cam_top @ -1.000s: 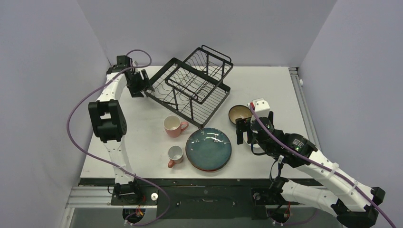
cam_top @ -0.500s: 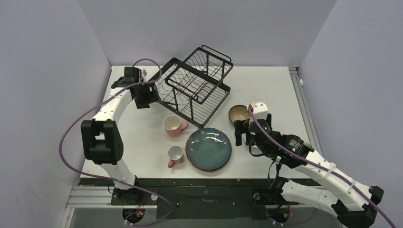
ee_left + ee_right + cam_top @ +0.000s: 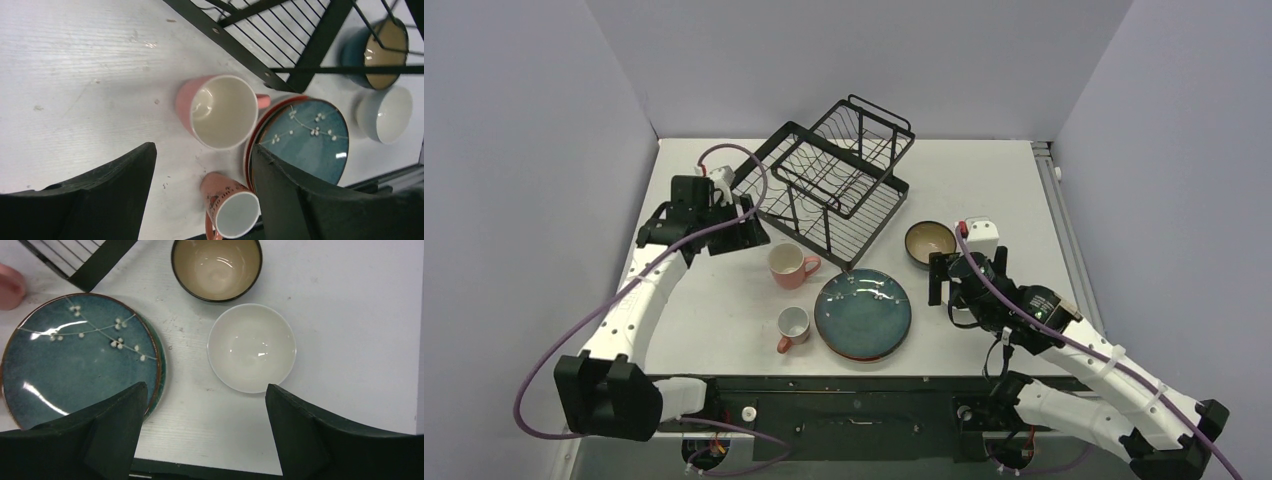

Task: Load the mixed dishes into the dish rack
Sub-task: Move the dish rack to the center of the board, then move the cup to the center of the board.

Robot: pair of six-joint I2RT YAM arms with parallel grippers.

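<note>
The black wire dish rack (image 3: 834,180) stands at the back middle of the table and holds no dishes. In front of it are a pink mug (image 3: 789,265), a white orange-handled mug (image 3: 793,326), a stack of plates with a dark teal plate (image 3: 863,314) on top, and a brown bowl (image 3: 929,242). My left gripper (image 3: 746,232) hangs open, left of the pink mug (image 3: 222,111), with nothing between its jaws. My right gripper (image 3: 206,387) is open above the small white bowl (image 3: 251,347), which is hidden in the top view.
The rack's near corner post (image 3: 310,55) stands close to the pink mug and the plate stack (image 3: 75,360). The brown bowl (image 3: 216,267) sits just behind the white bowl. The table's front edge (image 3: 200,467) lies just below my right gripper.
My left arm has swung from the rack's far left side forward and right, to beside the pink mug. My right gripper has shifted slightly right and nearer, still open.
</note>
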